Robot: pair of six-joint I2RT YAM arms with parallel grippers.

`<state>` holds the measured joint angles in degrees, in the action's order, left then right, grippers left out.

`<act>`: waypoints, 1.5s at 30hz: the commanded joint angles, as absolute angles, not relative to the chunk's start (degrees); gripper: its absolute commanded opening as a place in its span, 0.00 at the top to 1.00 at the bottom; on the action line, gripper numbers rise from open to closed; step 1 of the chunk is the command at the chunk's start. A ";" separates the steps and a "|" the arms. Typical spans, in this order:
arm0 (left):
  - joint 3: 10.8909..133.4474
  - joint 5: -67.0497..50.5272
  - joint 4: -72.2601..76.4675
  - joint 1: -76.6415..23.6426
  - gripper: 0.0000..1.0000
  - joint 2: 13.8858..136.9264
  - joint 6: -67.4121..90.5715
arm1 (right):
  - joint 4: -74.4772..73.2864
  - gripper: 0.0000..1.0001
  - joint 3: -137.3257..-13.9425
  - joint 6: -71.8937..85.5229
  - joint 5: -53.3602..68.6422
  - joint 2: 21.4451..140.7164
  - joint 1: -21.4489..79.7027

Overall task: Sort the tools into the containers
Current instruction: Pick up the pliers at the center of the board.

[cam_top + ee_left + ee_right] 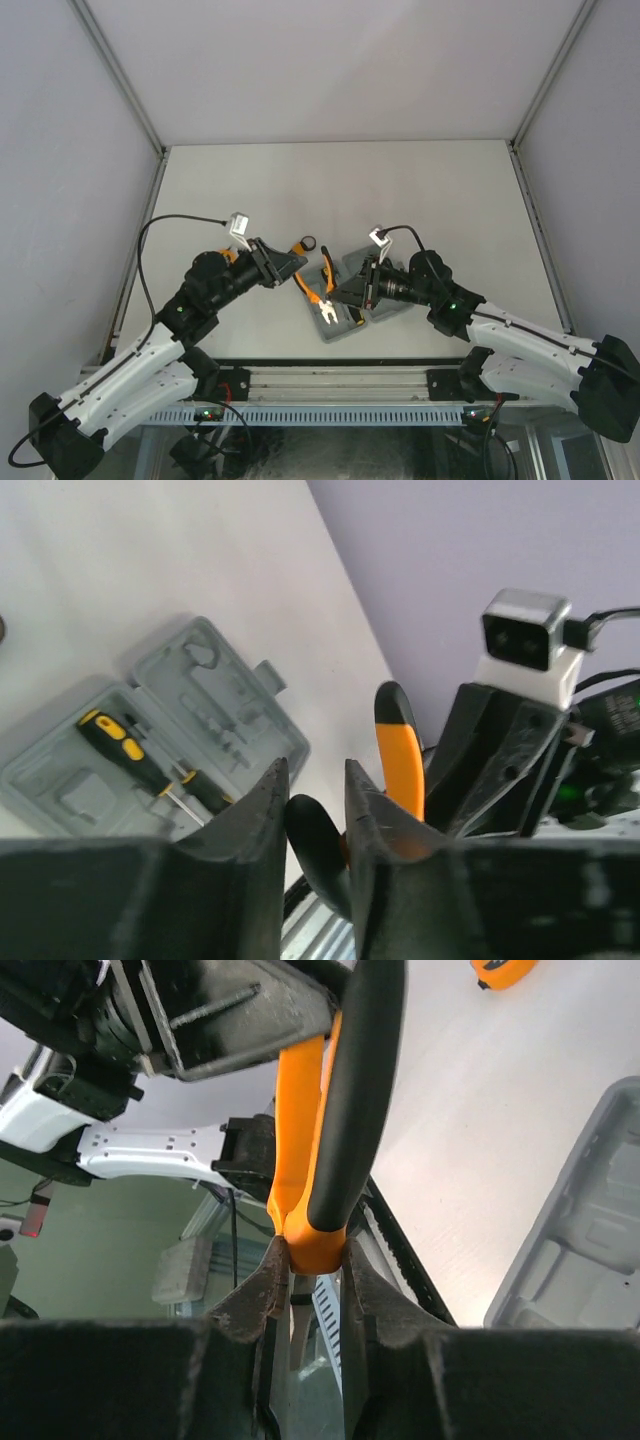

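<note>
The orange-handled pliers hang in the air between my two grippers, over the left part of the open grey tool case. My left gripper is shut on the black tip of one pliers handle. My right gripper is shut on the orange body of the pliers near the pivot. The case lies open below, and two yellow-and-black screwdrivers lie in one half. The other orange handle stands up beside my left fingers.
A small orange tool with a ring lies on the table behind my left gripper. An orange tool shows at the top edge of the right wrist view. The case rim is to the right. The table's near rail is close below.
</note>
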<state>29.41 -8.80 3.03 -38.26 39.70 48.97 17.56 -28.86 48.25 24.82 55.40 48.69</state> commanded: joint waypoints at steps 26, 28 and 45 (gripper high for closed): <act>33.05 -0.82 -4.40 -38.15 1.00 37.25 51.93 | 1.84 0.09 -43.32 36.92 -2.67 58.73 57.62; 33.66 0.73 -5.68 -38.17 1.00 37.07 52.68 | -1.13 0.04 -46.43 36.00 -7.72 60.65 60.07; 36.47 4.14 -9.13 -38.15 1.00 36.21 56.47 | -9.62 0.00 -59.08 30.23 -23.95 76.36 70.32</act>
